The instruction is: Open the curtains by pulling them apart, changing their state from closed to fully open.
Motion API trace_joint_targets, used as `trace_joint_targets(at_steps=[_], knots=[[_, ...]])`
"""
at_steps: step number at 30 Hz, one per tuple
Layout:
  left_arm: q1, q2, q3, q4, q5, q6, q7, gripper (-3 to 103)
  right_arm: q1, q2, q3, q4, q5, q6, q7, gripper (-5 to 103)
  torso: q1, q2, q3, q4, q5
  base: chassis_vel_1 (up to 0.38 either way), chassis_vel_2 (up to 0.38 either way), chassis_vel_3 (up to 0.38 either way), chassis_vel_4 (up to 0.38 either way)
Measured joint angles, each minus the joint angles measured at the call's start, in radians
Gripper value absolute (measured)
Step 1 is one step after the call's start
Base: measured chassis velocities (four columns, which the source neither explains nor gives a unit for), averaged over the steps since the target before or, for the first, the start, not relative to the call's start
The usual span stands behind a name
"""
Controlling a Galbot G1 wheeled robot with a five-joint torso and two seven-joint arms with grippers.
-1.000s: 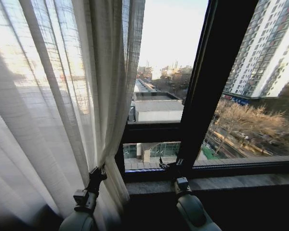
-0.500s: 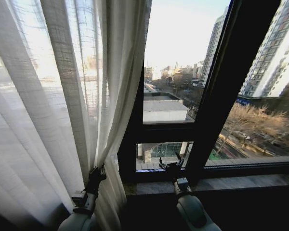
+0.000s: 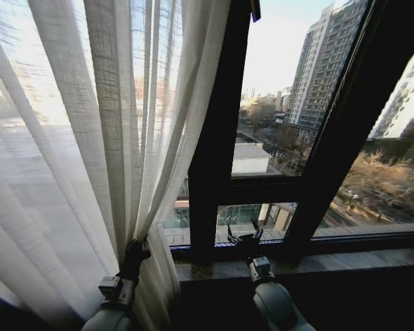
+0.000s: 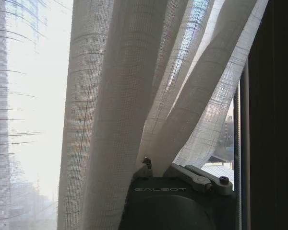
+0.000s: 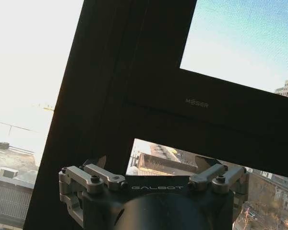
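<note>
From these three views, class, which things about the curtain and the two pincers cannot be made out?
- Head view: the curtain top and hem are cut off by the frame edges.
- Left wrist view: the left pincer tips are buried in folds, so the grip is unclear.
- Head view: the right pincer's base is dark against the window frame.

1. The head view looks forward over both arms at the window frame (image 3: 217, 138).
2. The left wrist view sits close behind the left gripper (image 4: 156, 168), pressed near the curtains (image 4: 115, 96).
3. The right wrist view faces the same frame from behind the right gripper (image 5: 151, 167).
</note>
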Motion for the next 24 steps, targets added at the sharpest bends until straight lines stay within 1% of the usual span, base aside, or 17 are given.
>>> trace_joint_targets(at_steps=[7, 16, 19, 24], knots=[[0.002, -0.002, -0.004, -0.003, 0.001, -0.003, 0.0, 0, 0.0, -0.003, -0.004, 0.001, 0.0, 0.001, -0.001, 100, 0.0, 0.0, 0.0, 0.0, -0.0001, 0.317, 0.32, -0.32, -0.319], [0.004, -0.008, -0.005, -0.005, 0.003, -0.005, -0.001, 0, 0.001, -0.002, -0.014, -0.003, -0.006, 0.005, -0.002, 100, 0.0, 0.0, 0.0, 0.0001, -0.0004, 0.367, 0.38, -0.379, -0.367], [0.006, -0.009, -0.004, -0.005, 0.004, -0.006, -0.001, 0, -0.001, -0.001, -0.014, -0.013, -0.004, 0.043, -0.012, 100, 0.0, 0.0, 0.0, 0.0, -0.0001, 0.341, 0.353, -0.353, -0.332], [0.006, -0.011, -0.003, -0.005, 0.006, -0.007, -0.003, 0, -0.001, 0.0, -0.013, -0.018, 0.011, 0.065, -0.018, 100, 0.0, 0.0, 0.0, 0.0003, -0.0007, 0.283, 0.271, -0.27, -0.259]])
